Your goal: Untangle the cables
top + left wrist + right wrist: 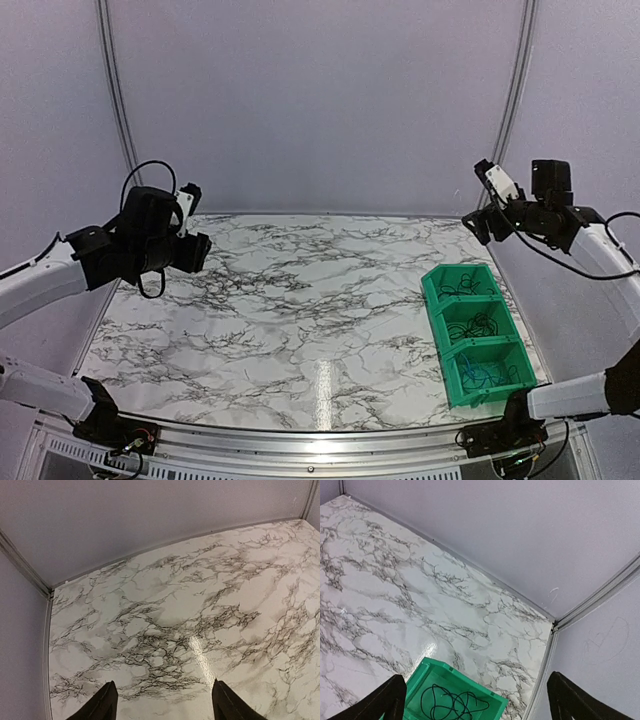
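Three stops, left to right.

1. Your left pincer [163, 701] hangs high over the left part of the surface [280, 300]. Its fingers are apart with nothing between them. The wrist view shows only marble below, so it isn't over any work. The arm is still moving, but it's up and out to the side and keeps the top view unblocked.

2. Mid-surface: I can't make out a loose strand. Thin wire would hide in the veining though, so don't count on that.

3. The bin [435, 325] sits by the right edge, three compartments in a row from near to far. The cables [478, 325] are in it: black in the far compartment, black in the middle, blue in the near. That looks like one lot per compartment, so I'd judge the sorting done or nearly done. I can't tell from here whether each coil is free of knots.

Your right pincer [475, 685] is high above the far end of the bin, spread wide and empty. Its wrist view looks down on the black coil, which lies slack and untouched. That spot suits a drop, since anything let go there falls inside the walls.

If you go back in, lift slowly. Thin wire is likely to snag on the dividers.
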`<state>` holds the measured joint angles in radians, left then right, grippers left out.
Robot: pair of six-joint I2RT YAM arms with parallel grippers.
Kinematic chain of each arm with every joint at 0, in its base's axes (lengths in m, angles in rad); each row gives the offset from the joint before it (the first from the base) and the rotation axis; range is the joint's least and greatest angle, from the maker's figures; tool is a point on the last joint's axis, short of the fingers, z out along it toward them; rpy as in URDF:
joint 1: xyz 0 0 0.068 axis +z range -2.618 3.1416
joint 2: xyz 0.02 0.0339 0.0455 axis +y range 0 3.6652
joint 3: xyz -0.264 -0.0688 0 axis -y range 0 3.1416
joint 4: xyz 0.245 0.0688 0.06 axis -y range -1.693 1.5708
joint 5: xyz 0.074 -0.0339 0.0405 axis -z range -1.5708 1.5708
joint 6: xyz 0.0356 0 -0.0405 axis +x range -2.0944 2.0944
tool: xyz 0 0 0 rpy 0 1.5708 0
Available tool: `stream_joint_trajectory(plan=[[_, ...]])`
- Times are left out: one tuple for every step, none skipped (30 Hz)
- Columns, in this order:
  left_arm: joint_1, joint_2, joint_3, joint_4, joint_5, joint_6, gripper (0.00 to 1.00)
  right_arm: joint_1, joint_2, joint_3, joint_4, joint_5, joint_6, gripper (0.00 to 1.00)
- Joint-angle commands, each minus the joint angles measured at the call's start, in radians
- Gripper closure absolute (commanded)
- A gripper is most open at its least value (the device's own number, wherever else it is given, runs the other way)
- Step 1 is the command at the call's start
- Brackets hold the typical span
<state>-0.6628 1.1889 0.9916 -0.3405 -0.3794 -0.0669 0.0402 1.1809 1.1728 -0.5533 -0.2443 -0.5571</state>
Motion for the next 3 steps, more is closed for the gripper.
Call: stream_joint_trajectory(plan=[[0.009,-0.054,0.014,0.004,-0.128,-0.029,0.32,0.003,-0.048,-0.031,0.264,0.041,0.331,0.01],[0.011,-0.063,-0.002,0.020,-0.126,-0.029,0.31,0.003,-0.064,-0.044,0.280,0.049,0.347,0.02],[0.011,-0.075,-0.028,0.061,-0.121,-0.024,0.31,0.003,-0.083,-0.069,0.298,0.047,0.344,0.01]])
